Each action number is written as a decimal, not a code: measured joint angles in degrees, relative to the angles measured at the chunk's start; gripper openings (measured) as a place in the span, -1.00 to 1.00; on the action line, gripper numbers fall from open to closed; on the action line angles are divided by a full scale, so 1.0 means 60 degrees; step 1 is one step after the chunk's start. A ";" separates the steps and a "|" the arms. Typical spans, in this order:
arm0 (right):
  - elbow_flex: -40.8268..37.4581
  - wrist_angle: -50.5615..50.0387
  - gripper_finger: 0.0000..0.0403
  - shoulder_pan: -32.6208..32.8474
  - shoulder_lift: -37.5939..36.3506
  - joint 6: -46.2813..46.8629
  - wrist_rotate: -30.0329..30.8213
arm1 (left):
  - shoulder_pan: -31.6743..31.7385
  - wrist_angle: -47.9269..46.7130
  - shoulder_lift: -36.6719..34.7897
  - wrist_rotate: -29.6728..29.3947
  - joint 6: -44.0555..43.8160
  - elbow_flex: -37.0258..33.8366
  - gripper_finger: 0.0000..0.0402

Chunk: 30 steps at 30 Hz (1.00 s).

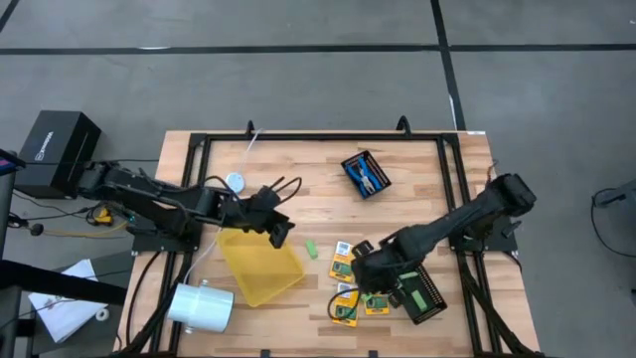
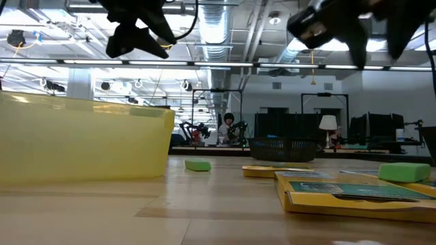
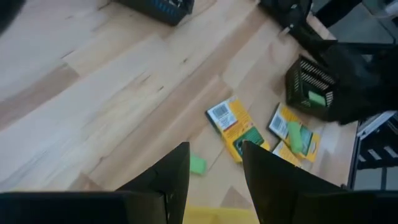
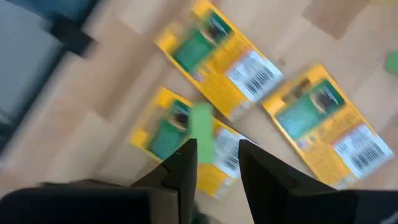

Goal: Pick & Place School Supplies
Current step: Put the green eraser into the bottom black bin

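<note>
1. Nearest the table's front edge, three yellow-and-green crayon boxes (image 1: 345, 304) lay flat and close together, one of them carrying a short green stick (image 4: 201, 129) on its face.

2. The right gripper (image 1: 370, 270) hung directly above this cluster. In its wrist view the stick on the box lay just ahead of the fingertips (image 4: 186, 163), its long axis running roughly the way the fingers pointed, slightly off toward one finger. That is the relation the coming move seems to turn on: a short drop should put the stick between the jaws.

3. The right fingers stood partly apart with nothing between them and touched nothing.

4. Just beside that arm sat a black mesh tray (image 1: 421, 294) with green sticks inside.

5. Farther toward the middle, a lone green stick (image 1: 311, 249) lay on bare wood between the boxes and the yellow tray (image 1: 260, 267).

6. The left gripper (image 1: 276, 227) hovered over the yellow tray's far corner, nearer the lone stick than the right gripper was. Its fingers (image 3: 176, 177) were parted and empty.

7. Farthest back, a second mesh tray (image 1: 366, 174) held the blue-handled scissors (image 1: 372, 179), well apart from both grippers.
</note>
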 joint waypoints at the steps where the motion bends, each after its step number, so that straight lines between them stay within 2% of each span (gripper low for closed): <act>1: 0.0009 0.0237 -0.46 0.0028 0.0204 0.0072 0.0160 | -0.0004 0.0011 0.0024 -0.0001 0.0000 0.0002 -0.29; 4: 0.0006 0.0372 -0.46 0.0083 0.0709 0.0093 0.0483 | -0.0011 0.0243 0.0020 0.0002 0.0000 0.0006 -0.29; 10: 0.0013 0.0508 -0.46 0.0207 0.1428 0.0104 0.0399 | -0.0011 0.0276 -0.0230 0.0002 0.0007 -0.0002 -0.29; 19: 0.0006 0.0207 -0.44 0.0258 0.1714 0.0179 -0.0373 | -0.0011 0.0384 -0.0297 -0.0020 0.0173 0.0010 -0.29; 30: 0.0006 -0.0076 -0.17 0.0110 0.1714 0.0173 -0.0515 | -0.0011 0.0383 -0.0300 -0.0023 0.0284 0.0010 -0.29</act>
